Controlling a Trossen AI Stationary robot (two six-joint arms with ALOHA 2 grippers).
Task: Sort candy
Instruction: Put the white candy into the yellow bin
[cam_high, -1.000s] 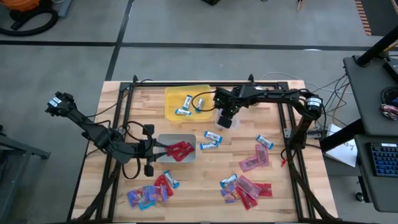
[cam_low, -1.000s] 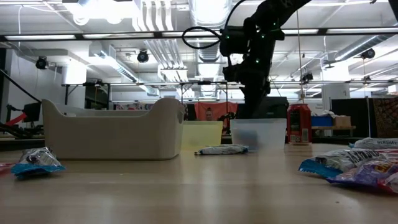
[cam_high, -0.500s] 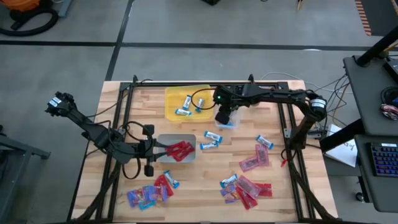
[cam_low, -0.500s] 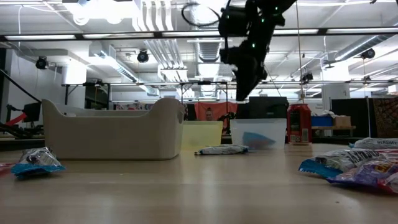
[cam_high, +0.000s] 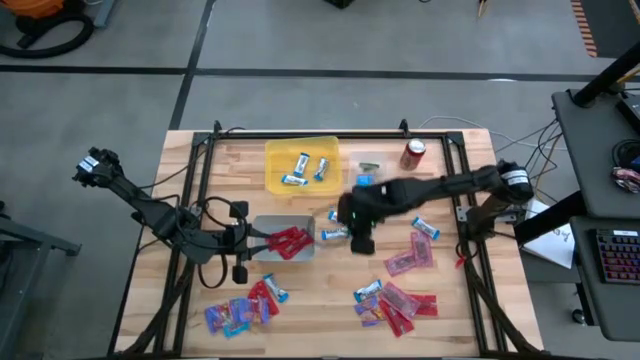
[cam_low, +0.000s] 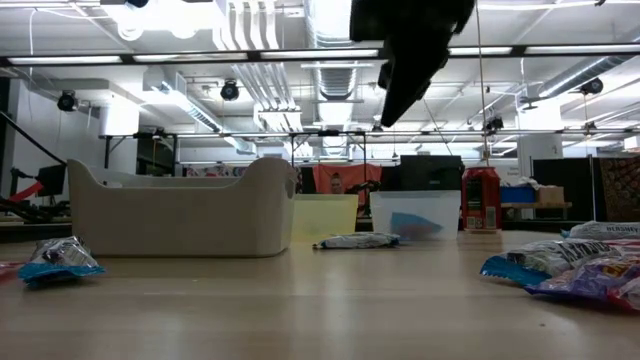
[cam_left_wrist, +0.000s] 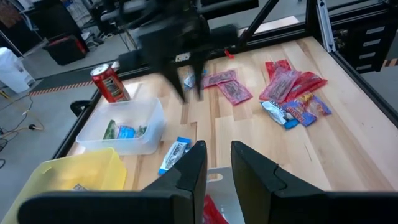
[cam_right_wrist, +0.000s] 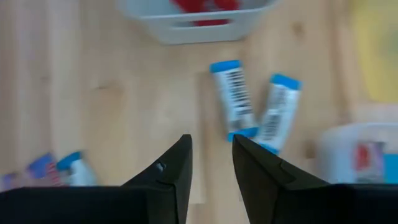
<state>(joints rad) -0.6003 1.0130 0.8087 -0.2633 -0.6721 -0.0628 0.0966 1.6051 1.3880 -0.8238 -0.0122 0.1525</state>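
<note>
Candy lies scattered on the wooden table: two blue-and-silver bars beside the grey bin, pink packets, and mixed piles near the front left and front right. My right gripper hangs open above the table just right of the two bars, with nothing between its fingers. My left gripper stays open over the grey bin, which holds red packets; its fingers are empty.
A yellow bin with blue bars stands at the far middle. Right of it are a clear bin with a few pieces and a red soda can. A black frame borders the table's sides.
My right gripper has swung from above the clear bin at the far side toward the near edge, rising a little, and now hangs beside the two blue bars next to the grey bin. The clear bin and the soda can now show. My left gripper has kept still.
</note>
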